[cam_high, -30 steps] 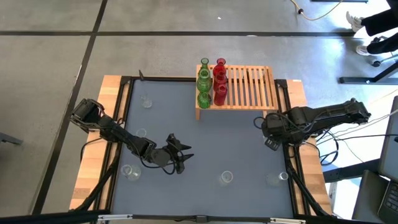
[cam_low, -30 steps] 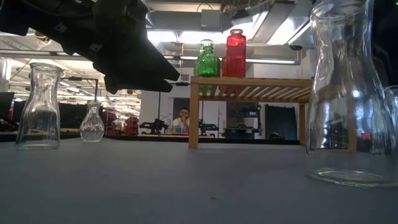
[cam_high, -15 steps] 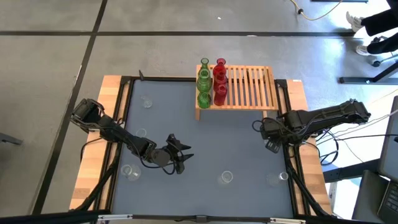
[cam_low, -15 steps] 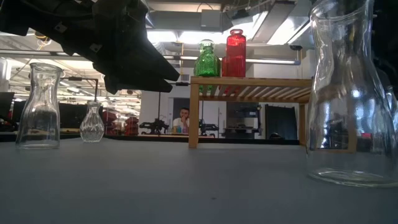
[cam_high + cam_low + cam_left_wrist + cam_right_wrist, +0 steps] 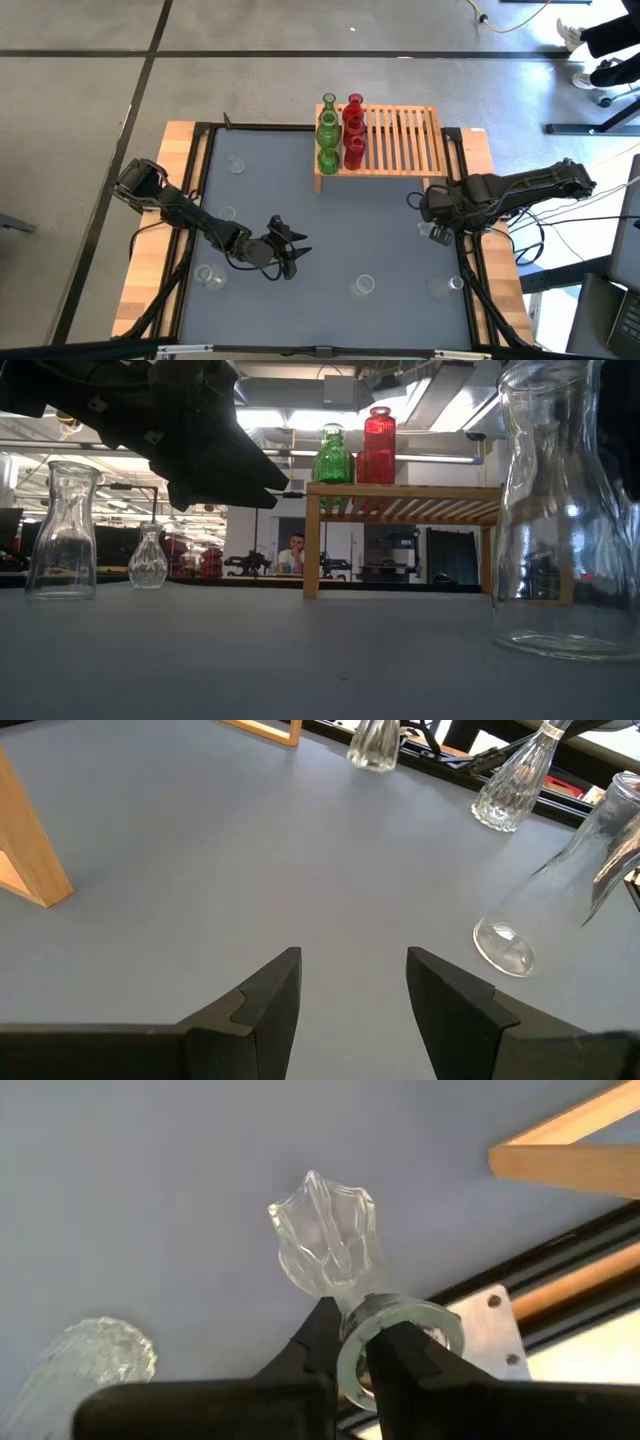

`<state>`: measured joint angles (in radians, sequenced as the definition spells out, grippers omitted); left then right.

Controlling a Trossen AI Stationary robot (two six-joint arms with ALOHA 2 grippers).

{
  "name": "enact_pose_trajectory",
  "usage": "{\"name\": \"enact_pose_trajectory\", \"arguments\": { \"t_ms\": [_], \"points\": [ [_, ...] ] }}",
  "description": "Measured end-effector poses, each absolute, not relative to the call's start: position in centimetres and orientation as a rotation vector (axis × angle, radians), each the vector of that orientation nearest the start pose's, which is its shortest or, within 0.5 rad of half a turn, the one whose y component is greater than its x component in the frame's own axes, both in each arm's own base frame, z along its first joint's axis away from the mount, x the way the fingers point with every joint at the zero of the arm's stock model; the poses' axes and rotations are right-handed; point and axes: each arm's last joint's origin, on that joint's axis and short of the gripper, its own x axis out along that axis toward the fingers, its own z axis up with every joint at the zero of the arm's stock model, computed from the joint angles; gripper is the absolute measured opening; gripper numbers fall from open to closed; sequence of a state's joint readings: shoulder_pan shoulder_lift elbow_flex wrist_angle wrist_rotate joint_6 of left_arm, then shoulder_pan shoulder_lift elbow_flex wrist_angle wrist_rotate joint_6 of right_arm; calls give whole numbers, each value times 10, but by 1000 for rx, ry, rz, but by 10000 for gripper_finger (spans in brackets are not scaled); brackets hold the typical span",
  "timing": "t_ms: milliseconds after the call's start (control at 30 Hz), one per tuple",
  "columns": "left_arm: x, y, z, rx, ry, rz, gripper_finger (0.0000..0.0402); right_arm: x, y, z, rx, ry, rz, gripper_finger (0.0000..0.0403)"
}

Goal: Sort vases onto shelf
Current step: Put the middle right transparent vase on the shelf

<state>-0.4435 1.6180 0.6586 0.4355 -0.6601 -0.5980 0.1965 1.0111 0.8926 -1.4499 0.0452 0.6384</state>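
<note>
I see right gripper [image 5: 352, 1342] clamped on neck of clear fluted vase [image 5: 325, 1235], lifted near shelf [image 5: 395, 142], body pointing away from fingers. Left gripper [image 5: 350, 982] half-spread, holding nothing.

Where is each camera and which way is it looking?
High: above the table, looking straight down; both arms, the shelf.
Low: at tabletop height, looking across; an arm overhead, a clear vase close.
Left wrist: on the left arm, past the open left gripper at the table.
Right wrist: on the right arm; the right gripper shut on a ribbed vase.
High and low share the shelf.
</note>
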Motion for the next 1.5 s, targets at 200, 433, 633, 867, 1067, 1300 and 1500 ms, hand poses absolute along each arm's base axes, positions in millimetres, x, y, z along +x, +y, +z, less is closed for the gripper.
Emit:
{"name": "enact_pose_trajectory", "arguments": {
  "t_ms": [200,433,633,867,1067,1300,1500],
  "points": [
    [279,-113,156,-311,365,334,176,132,25,306,325,1402,-316,8],
    [279,-113,156,-311,365,334,176,143,27,356,306,1262,-228,5],
    [279,-113,156,-311,365,334,176,161,28,390,200,1219,-222,5],
    [279,-113,156,-311,366,334,176,185,31,429,58,1094,-182,5],
    [279,-113,155,-309,368,335,176,197,31,438,-8,1074,-158,6],
    [279,-113,155,-308,369,335,176,227,48,382,-80,1307,-108,7],
    [279,-114,155,-307,369,332,176,247,53,321,-100,1370,-52,7]
  ]
}}
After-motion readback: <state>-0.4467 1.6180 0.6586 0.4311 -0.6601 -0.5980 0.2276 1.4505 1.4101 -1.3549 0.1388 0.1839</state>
